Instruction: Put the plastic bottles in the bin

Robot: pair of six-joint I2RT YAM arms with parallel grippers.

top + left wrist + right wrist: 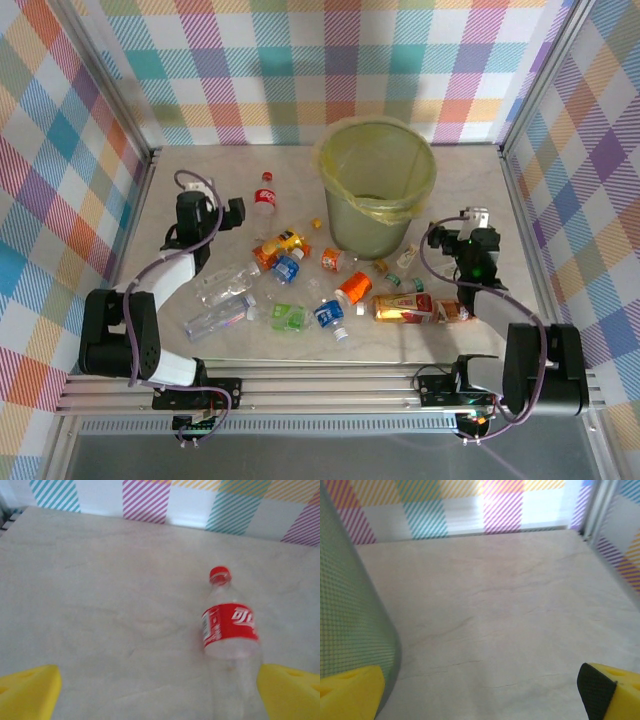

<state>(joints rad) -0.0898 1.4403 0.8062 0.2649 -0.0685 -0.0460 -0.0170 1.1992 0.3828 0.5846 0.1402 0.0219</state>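
Observation:
The pale-green bin with a yellowish liner stands at the back centre, and its meshed wall shows on the left of the right wrist view. A clear bottle with a red label and cap lies left of the bin. My left gripper is open just short of it, the bottle's base beside the right finger. Several more bottles lie in front of the bin, among them an orange one, a blue-labelled one and a clear one. My right gripper is open over bare table right of the bin.
Plaid walls close in the marble table on three sides, with metal edging at the right. An amber flattened bottle lies near the right arm. Bare tabletop stretches behind and left of the red-labelled bottle.

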